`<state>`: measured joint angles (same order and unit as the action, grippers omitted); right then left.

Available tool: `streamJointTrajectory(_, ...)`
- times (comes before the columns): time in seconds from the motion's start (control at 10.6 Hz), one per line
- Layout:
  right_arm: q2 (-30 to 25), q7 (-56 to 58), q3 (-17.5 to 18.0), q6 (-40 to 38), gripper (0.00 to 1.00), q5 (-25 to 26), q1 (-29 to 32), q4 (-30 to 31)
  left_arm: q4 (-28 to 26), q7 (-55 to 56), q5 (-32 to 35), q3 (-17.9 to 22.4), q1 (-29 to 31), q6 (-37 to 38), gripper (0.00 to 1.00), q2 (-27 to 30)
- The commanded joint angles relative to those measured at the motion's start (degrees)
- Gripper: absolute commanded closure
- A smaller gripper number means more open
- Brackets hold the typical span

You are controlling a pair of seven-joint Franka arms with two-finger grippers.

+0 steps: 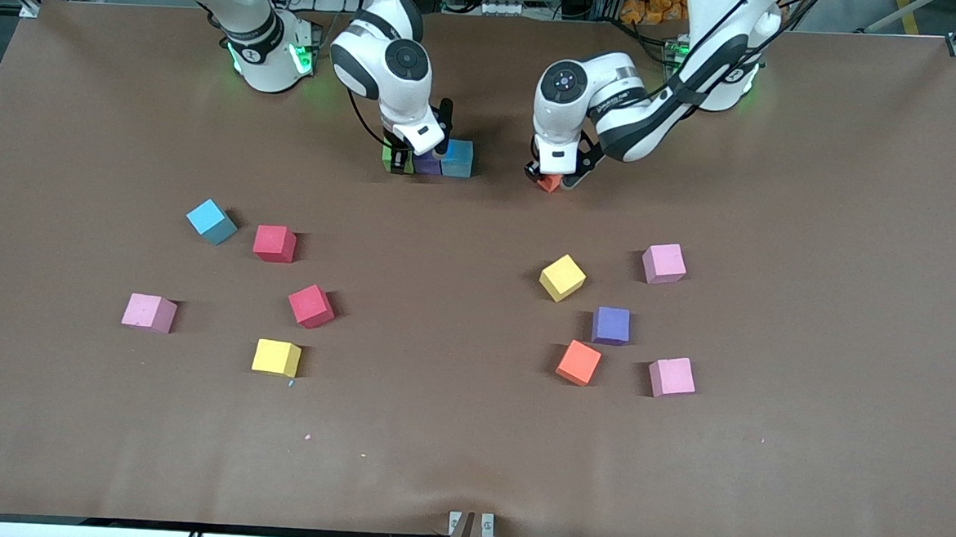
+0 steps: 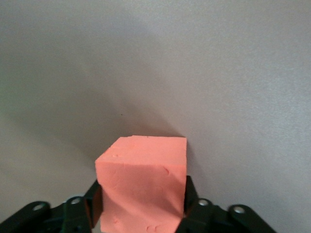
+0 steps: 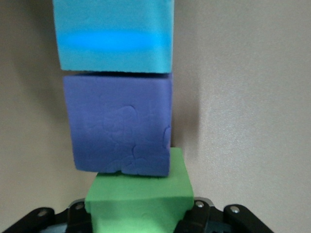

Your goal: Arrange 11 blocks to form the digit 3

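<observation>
Forming a short row at the upper middle of the front view, a matte green foam cube (image 1: 388, 159), a purple foam cube (image 1: 428, 164) and a light blue foam cube (image 1: 457, 158) sit touching; the right gripper (image 1: 402, 163) is clamped on the green one (image 3: 141, 199). Just toward the left arm's end, the left gripper (image 1: 550, 179) is closing around an orange foam cube (image 2: 143, 184) on the brown table (image 1: 453, 431)

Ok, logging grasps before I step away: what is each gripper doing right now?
Left gripper: closing on the orange block, down at the table.
Right gripper: closed on the green block, at the end of the purple and light blue row.
</observation>
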<state>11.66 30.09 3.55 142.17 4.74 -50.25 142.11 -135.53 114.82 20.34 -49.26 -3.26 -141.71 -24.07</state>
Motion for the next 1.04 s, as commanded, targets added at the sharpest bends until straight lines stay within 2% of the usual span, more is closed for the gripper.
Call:
streamJointTrajectory(0.0,0.29,-1.09,-0.21,1.26,0.92,1.14,-0.99,0.71,-0.17,-0.12,1.72,-0.57,1.15,-0.5,0.55,-0.45)
streamJointTrajectory(0.09,0.55,-1.09,-0.21,1.35,0.92,1.14,-1.08,0.71,-0.08,-0.03,1.63,-0.57,1.15,-0.5,0.57,-0.28)
streamJointTrajectory(0.47,0.82,-1.17,-0.21,1.79,0.92,1.14,-1.43,0.8,0.36,0.06,1.71,-0.57,1.68,-0.32,1.0,0.34)
streamJointTrajectory(0.66,1.43,-1.17,-0.21,2.58,0.89,1.23,-1.52,0.8,0.44,-0.21,1.72,-0.48,2.03,-0.06,1.0,0.95)
streamJointTrajectory(0.75,1.52,-1.17,-0.21,2.58,0.53,1.15,-1.52,0.72,0.36,-0.47,1.72,-0.57,2.29,0.03,1.0,0.95)
streamJointTrajectory(0.85,1.26,-1.17,-0.21,2.5,0.01,1.14,-1.52,0.71,0.36,-1.43,1.72,-0.57,2.47,0.11,1.0,0.95)
streamJointTrajectory(0.94,0.82,-1.17,-0.21,2.06,0.0,1.14,-1.52,0.71,0.36,-1.52,1.72,-0.57,2.99,0.2,1.0,1.04)
